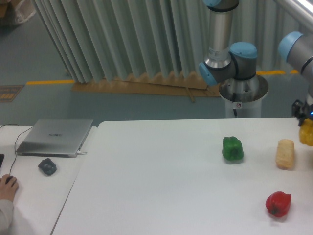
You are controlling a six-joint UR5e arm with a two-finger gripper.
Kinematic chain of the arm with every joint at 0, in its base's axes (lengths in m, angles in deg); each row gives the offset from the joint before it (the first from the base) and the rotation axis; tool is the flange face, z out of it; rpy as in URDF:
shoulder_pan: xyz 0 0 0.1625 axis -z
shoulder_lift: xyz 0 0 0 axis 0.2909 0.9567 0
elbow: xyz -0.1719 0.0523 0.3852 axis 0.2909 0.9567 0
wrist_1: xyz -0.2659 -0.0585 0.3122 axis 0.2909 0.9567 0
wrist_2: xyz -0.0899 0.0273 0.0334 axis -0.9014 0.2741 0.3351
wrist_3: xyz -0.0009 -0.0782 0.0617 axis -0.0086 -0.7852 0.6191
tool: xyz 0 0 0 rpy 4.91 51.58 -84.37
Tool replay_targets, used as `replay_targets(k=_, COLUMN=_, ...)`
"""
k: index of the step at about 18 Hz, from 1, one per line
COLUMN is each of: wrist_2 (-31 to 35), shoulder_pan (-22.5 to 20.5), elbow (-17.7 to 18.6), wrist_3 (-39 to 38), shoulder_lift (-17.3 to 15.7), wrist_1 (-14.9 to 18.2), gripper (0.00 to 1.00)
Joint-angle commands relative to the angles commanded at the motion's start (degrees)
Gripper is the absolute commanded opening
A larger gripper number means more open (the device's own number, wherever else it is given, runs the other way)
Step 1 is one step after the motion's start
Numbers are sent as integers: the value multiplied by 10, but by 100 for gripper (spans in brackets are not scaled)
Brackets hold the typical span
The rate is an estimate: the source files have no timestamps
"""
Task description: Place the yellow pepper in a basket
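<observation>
Yellow pepper [307, 133] hangs at the far right edge.
The gripper [304, 116] looks clamped on it; carry it slowly, since no basket shows yet.

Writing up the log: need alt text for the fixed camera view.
At the right edge, the gripper holds the yellow pepper above a white table. On the table are a green pepper, a beige block and a red pepper; no basket is visible.

The gripper [304, 113] has the yellow pepper [307, 133] at the frame's right edge, up off the tabletop [166, 186], right of the beige block [285, 153].
</observation>
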Motion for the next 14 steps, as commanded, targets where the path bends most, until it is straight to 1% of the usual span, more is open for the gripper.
replay_targets(k=2, wrist_2=-10, shoulder_pan=-26, elbow=1, wrist_3=47, shoulder_lift=9, wrist_1=-13, gripper=58)
replay_targets(k=3, wrist_2=-8, shoulder_pan=-32, elbow=-5, wrist_3=50, shoulder_lift=17, wrist_1=-28, gripper=58)
replay_targets(k=5, wrist_2=-9, shoulder_pan=-42, elbow=-7, wrist_3=53, shoulder_lift=31, wrist_1=-44, gripper=58)
replay_targets(k=7, wrist_2=-9, shoulder_pan=-57, elbow=-23, wrist_3=65, shoulder_lift=49, wrist_1=-69, gripper=58)
replay_targets(k=8, wrist_2=-6, shoulder_pan=-63, elbow=-21, wrist_3=79, shoulder_lift=66, wrist_1=-81, gripper=58)
replay_targets(k=9, wrist_2=-5, shoulder_pan=-76, elbow=-25, wrist_3=106, shoulder_lift=77, wrist_1=-110, gripper=58)
replay_targets(k=11, wrist_2=-8, shoulder_pan=-85, elbow=-18, wrist_3=136, shoulder_lift=81, wrist_1=-126, gripper=60)
replay_targets(k=12, wrist_2=-8, shoulder_pan=-86, elbow=-18, wrist_3=137, shoulder_lift=83, wrist_1=-129, gripper=60)
replay_targets(k=13, wrist_2=-10, shoulder_pan=-87, elbow=-19, wrist_3=132, shoulder_lift=85, wrist_1=-130, gripper=65)
replay_targets(k=14, wrist_2=-10, shoulder_pan=-86, elbow=-19, wrist_3=133, shoulder_lift=88, wrist_1=-133, gripper=97)
